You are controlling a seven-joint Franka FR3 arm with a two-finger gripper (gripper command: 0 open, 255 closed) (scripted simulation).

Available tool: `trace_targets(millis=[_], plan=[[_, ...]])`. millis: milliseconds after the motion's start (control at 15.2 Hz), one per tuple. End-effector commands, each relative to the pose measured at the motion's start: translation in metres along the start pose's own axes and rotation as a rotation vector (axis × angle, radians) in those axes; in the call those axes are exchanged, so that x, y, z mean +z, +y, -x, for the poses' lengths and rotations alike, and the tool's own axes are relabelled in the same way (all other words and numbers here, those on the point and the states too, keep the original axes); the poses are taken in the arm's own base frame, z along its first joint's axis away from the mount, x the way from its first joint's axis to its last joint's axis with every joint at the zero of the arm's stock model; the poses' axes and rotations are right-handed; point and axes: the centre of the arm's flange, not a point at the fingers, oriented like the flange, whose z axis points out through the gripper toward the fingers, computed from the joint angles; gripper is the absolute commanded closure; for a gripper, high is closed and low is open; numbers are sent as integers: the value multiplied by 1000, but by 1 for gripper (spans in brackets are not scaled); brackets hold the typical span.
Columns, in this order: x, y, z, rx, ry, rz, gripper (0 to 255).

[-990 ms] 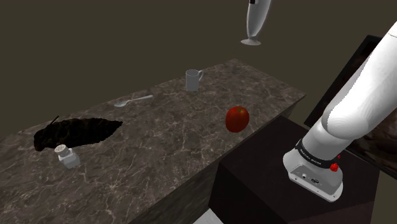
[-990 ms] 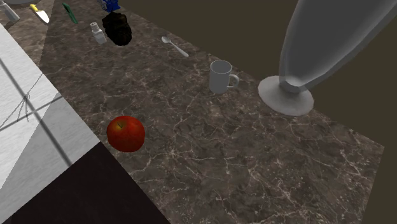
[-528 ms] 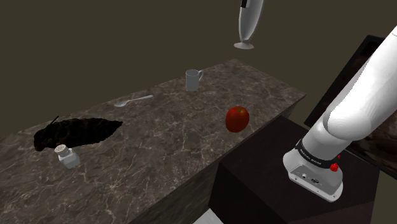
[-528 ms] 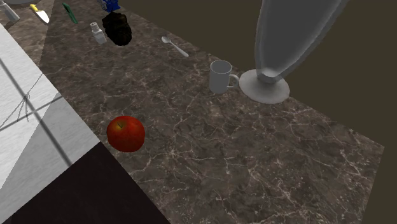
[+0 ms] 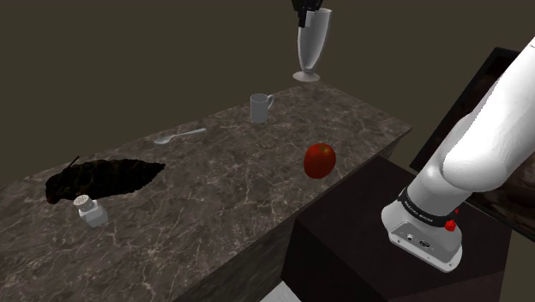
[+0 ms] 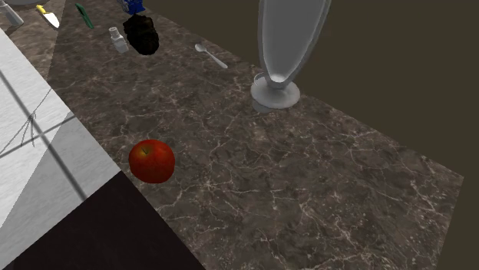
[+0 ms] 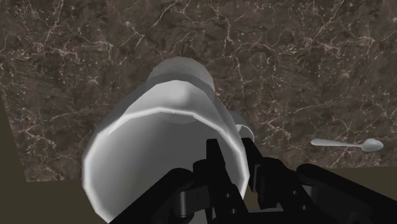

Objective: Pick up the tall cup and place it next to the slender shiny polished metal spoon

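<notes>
The tall cup [image 5: 311,45] is a pale grey footed vessel hanging upright in the air above the counter's far edge. My gripper [image 5: 306,6] is shut on its rim from above. In the wrist view the gripper [image 7: 233,158] pinches the cup's wall [image 7: 159,137], one finger inside the rim and one outside. In the second exterior view the cup [image 6: 289,34] hangs in front of the mug. The metal spoon [image 5: 180,135] lies on the counter left of the mug in the shoulder view; it is also the spoon [image 6: 211,55] and the spoon [image 7: 347,144].
A small grey mug [image 5: 261,107] stands under and beside the cup. A red apple [image 5: 319,160] lies near the dark marble counter's front edge [image 5: 283,214]. A black lump [image 5: 103,178] and a shaker [image 5: 89,209] sit further left. The arm's stand [image 5: 360,249] is at lower right.
The held cup has travelled toward the shoulder view's left and lower, from beyond the counter's end to just above the mug. The grip stayed shut.
</notes>
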Motion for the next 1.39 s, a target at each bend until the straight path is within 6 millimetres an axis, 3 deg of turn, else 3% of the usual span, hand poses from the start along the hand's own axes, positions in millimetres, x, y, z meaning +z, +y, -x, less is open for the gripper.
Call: trace_targets(millis=[0,1320], plan=[[10,-23,-1,1,2,0,255],[116,-264,-29,1,2,0,255]])
